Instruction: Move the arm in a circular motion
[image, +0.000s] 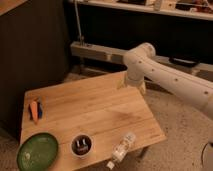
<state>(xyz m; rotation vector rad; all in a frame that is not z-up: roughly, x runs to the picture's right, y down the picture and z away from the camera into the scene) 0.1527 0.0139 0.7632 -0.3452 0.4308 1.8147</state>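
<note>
The arm (170, 80) is large, glossy and white, with thick tubular segments and small dark screw holes. It comes in from the right edge, bends at a rounded joint (141, 55) and points down. Its pale beige tip, the gripper (136, 85), hangs over the far right corner of the wooden table (100, 107). It holds nothing that I can see.
On the table stand a green plate (37, 151) at the front left, a small white bowl (81, 145) with dark contents, a clear plastic bottle (122, 146) lying at the front edge, and orange and blue items (35, 111) at the left. A low ledge (95, 51) and dark wall stand behind.
</note>
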